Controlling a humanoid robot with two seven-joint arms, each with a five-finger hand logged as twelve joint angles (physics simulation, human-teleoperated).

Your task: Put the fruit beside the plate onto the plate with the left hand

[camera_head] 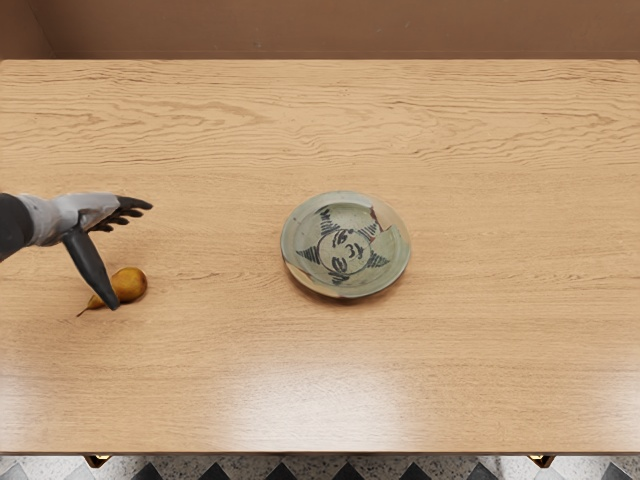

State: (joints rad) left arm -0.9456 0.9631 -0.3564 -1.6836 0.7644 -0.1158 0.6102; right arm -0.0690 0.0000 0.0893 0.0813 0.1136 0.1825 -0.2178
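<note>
A small yellow-brown pear (127, 284) lies on the wooden table (320, 120) at the left, its stem pointing left. A grey-green plate (345, 245) with a dark painted face stands near the middle, well to the right of the pear. My left hand (100, 235) comes in from the left edge and hovers just above and left of the pear. Its fingers (125, 210) are spread and the thumb (92, 268) points down in front of the pear's left end. It holds nothing.
The table's front edge (320, 450) runs along the bottom, with a checkered floor below it. A brown wall (320, 28) stands behind the far edge.
</note>
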